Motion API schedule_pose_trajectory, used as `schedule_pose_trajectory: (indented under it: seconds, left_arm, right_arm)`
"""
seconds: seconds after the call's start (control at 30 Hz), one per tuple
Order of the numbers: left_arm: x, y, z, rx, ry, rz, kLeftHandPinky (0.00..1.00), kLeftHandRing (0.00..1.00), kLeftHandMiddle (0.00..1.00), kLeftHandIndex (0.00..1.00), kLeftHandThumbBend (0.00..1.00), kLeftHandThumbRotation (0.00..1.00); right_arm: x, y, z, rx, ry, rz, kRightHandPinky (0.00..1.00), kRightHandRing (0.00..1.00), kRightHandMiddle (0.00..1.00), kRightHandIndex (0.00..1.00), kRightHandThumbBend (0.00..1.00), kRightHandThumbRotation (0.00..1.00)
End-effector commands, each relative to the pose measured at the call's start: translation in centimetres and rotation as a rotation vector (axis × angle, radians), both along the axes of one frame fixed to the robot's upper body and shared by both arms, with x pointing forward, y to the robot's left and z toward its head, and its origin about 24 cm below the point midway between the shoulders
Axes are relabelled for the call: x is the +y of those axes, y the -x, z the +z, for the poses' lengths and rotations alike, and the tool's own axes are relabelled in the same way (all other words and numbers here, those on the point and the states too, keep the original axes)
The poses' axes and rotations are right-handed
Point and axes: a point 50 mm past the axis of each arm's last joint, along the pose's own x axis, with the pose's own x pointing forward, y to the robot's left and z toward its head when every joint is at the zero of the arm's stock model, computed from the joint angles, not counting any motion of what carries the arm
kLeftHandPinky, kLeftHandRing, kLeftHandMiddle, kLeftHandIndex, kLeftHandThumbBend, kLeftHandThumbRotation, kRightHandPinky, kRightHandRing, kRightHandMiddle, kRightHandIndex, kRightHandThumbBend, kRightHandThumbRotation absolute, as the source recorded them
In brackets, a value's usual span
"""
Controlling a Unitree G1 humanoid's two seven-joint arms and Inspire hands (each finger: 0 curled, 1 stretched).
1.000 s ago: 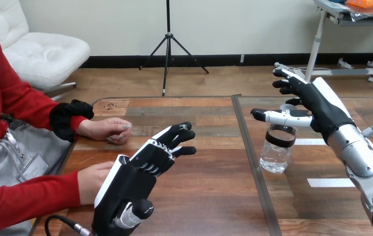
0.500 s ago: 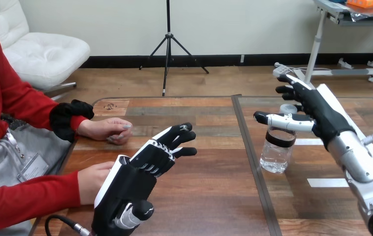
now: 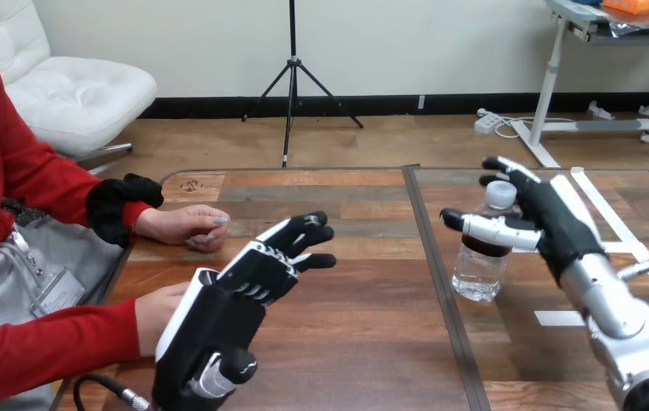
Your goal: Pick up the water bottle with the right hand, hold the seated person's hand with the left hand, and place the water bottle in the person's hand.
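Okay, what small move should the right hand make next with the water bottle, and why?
Probably lower the right hand further round the water bottle: it is open, thumb across the bottle's front, fingers beyond it, nothing gripped yet.

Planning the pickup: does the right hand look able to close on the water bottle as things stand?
Probably yes: the right hand is open beside the upright water bottle, with nothing between them.

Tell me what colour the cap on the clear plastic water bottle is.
White; the round cap of the clear plastic water bottle shows best in the head view.
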Motion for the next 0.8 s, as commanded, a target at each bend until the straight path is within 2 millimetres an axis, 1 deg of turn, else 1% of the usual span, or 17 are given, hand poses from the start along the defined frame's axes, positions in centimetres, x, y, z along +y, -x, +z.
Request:
schedule_pose_trajectory:
  seconds: [0.0, 0.13, 0.27, 0.43, 0.77]
  left_arm:
    - [0.1, -1.4, 1.6, -0.086, 0.009, 0.006, 0.79, 0.88, 0.9, 0.85, 0.98, 0.77]
    - [0.3, -1.4, 1.7, -0.09, 0.004, 0.003, 0.8, 0.89, 0.9, 0.86, 0.98, 0.77]
    - [0.5, -1.4, 1.7, -0.092, 0.001, -0.002, 0.8, 0.89, 0.9, 0.86, 0.98, 0.78]
    - [0.6, -1.4, 1.7, -0.092, -0.002, -0.011, 0.81, 0.89, 0.9, 0.86, 0.98, 0.78]
    - [0.8, -1.4, 1.8, -0.095, 0.004, -0.011, 0.8, 0.89, 0.9, 0.86, 0.99, 0.76]
  right_arm:
    - [0.7, -0.4, 0.4, -0.044, -0.04, -0.018, 0.79, 0.89, 0.88, 0.91, 1.0, 0.42]
    - [1.0, -0.2, -0.2, -0.032, -0.082, -0.031, 0.8, 0.89, 0.88, 0.91, 1.0, 0.42]
    - [1.2, 0.1, -0.8, -0.013, -0.121, -0.044, 0.81, 0.9, 0.88, 0.92, 1.0, 0.39]
    - [1.5, 0.4, -1.4, 0.002, -0.12, -0.051, 0.83, 0.91, 0.89, 0.92, 1.0, 0.38]
    - [1.9, 0.9, -2.4, 0.022, -0.108, -0.068, 0.83, 0.91, 0.89, 0.93, 1.0, 0.42]
